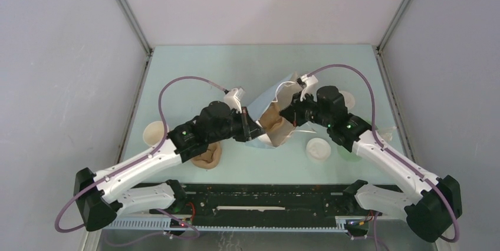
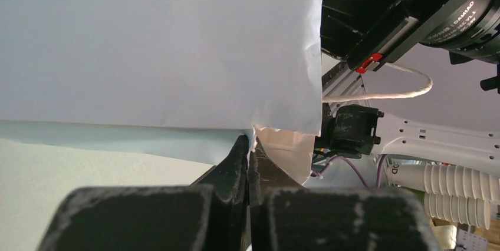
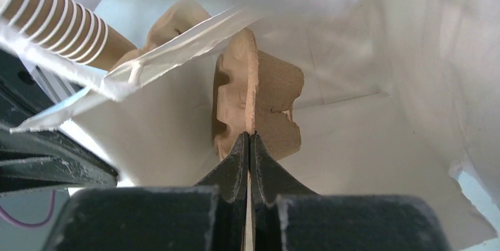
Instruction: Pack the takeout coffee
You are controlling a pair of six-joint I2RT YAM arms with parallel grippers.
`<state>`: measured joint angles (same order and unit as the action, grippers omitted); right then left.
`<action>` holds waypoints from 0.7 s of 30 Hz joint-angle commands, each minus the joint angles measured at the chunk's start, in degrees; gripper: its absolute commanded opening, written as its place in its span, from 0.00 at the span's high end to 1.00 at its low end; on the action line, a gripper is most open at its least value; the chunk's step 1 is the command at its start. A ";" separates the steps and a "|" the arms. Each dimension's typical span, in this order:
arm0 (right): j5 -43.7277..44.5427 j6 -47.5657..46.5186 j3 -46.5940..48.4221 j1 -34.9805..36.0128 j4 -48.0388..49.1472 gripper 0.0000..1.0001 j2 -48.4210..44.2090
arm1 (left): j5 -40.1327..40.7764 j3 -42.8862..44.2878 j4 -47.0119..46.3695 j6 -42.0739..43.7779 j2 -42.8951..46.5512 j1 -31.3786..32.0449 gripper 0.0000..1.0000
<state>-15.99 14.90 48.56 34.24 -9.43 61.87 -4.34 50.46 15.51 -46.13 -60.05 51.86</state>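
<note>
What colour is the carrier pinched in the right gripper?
Tan brown; the carrier shows best in the right wrist view.

The green surface (image 1: 259,65) bears a white bag (image 1: 264,102) at centre. A pulp carrier (image 1: 209,158) lies toward its near edge, a pale cup (image 1: 155,134) by its left edge.

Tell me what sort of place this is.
Likely a lab test booth, not a café: plain grey walls on metal posts enclose a pale green table with robot arms mounted at its near edge.
</note>
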 commanded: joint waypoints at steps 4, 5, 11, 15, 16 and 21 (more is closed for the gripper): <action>2.70 -10.65 1.29 3.39 -1.64 1.00 -2.36 | -0.74 -0.59 -0.12 -1.37 1.57 -1.08 1.00; 2.79 -11.01 1.62 3.42 -2.14 0.97 -2.37 | -0.78 -0.31 0.23 -1.41 1.60 -1.13 1.00; 8.64 -14.59 1.11 3.67 -3.22 0.88 -1.07 | -0.96 0.32 1.06 -1.76 1.96 -1.31 1.00; 12.30 -16.82 1.73 4.43 -2.11 0.79 0.55 | -1.27 0.35 1.16 -1.95 1.87 -1.32 1.00; 12.99 -17.09 1.87 4.83 -1.87 0.76 0.69 | -1.30 0.34 1.18 -1.93 1.96 -1.33 1.00; 15.62 -18.35 1.89 5.64 -1.07 0.76 1.54 | -1.27 0.26 1.36 -2.03 2.13 -1.40 1.00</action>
<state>-3.70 -0.62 48.71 39.20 -11.29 62.81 -5.19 50.46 16.53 -47.66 -59.33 50.96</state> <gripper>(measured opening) 0.255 0.005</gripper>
